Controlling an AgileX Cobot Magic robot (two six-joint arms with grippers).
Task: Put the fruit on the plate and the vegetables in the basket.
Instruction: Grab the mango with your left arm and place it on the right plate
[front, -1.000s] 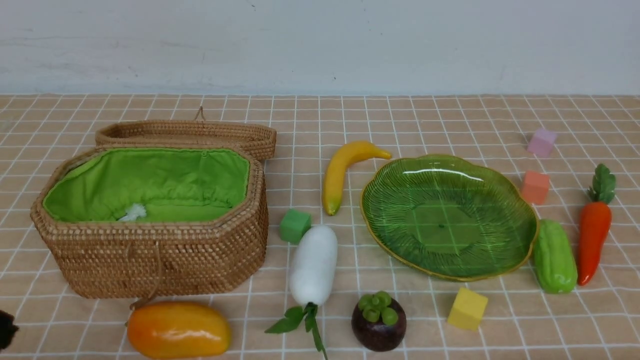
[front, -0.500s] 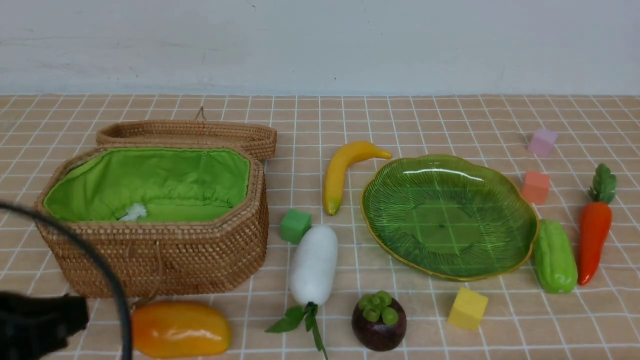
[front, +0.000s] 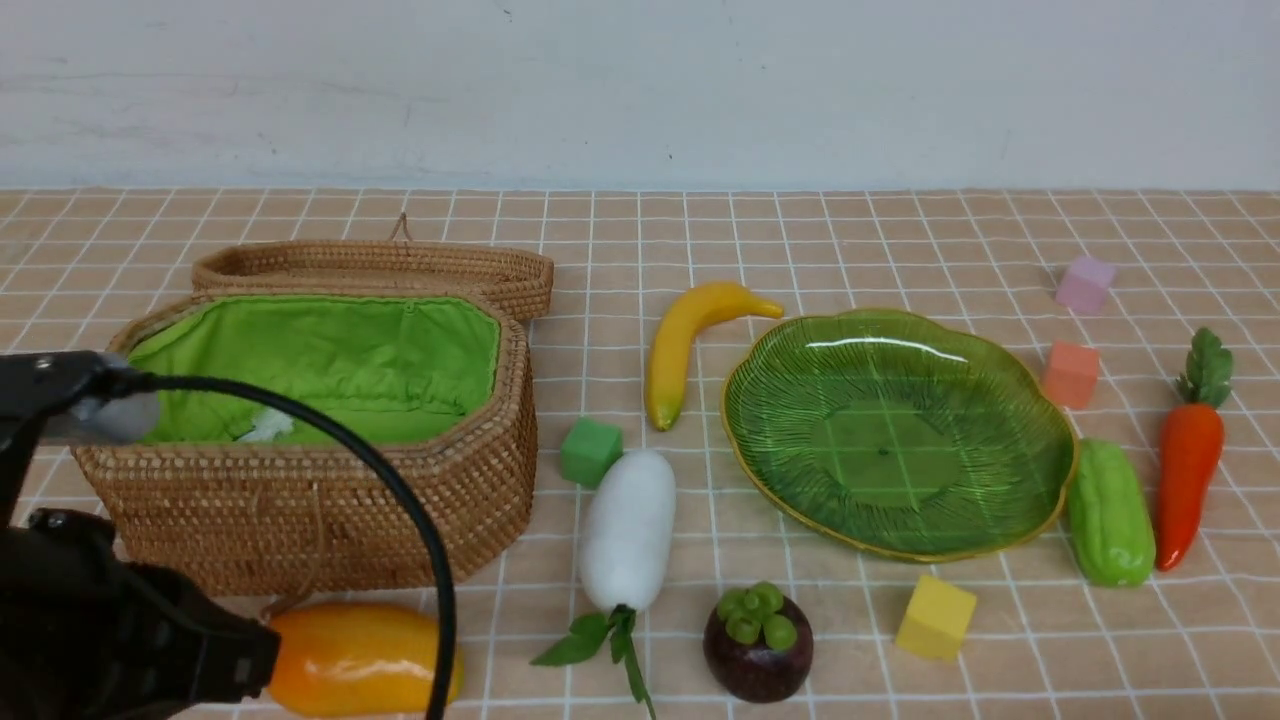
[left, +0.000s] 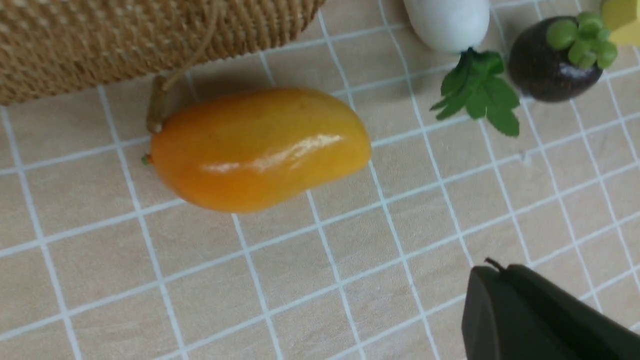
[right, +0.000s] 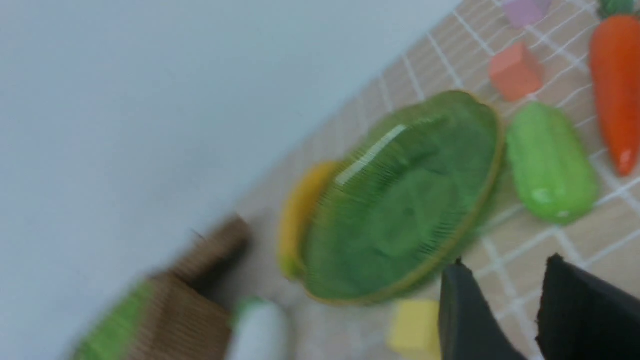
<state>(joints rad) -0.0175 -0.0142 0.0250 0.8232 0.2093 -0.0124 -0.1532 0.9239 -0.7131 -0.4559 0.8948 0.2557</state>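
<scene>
The open wicker basket (front: 330, 510) stands at the left and the green plate (front: 900, 430) at the right, holding nothing. The mango (front: 360, 655) lies in front of the basket, with the radish (front: 628, 528) and the mangosteen (front: 757, 645) to its right. The banana (front: 685, 340) lies left of the plate; the gourd (front: 1108, 510) and the carrot (front: 1188, 470) lie right of it. My left gripper (left: 492, 267) is shut and empty, a short way from the mango (left: 260, 147). My right gripper (right: 506, 261) is open, empty, above the table well short of the plate.
The basket's lid (front: 380, 265) lies open behind it. Small foam cubes sit about: green (front: 590, 450), yellow (front: 935, 617), orange-pink (front: 1070, 373), purple (front: 1084, 283). My left arm's black cable (front: 400, 500) arcs in front of the basket. A grey wall closes the far side.
My left arm has come into the front view from the lower left and moved right, up to the mango's left end. Its jaws have closed. No object has moved.
</scene>
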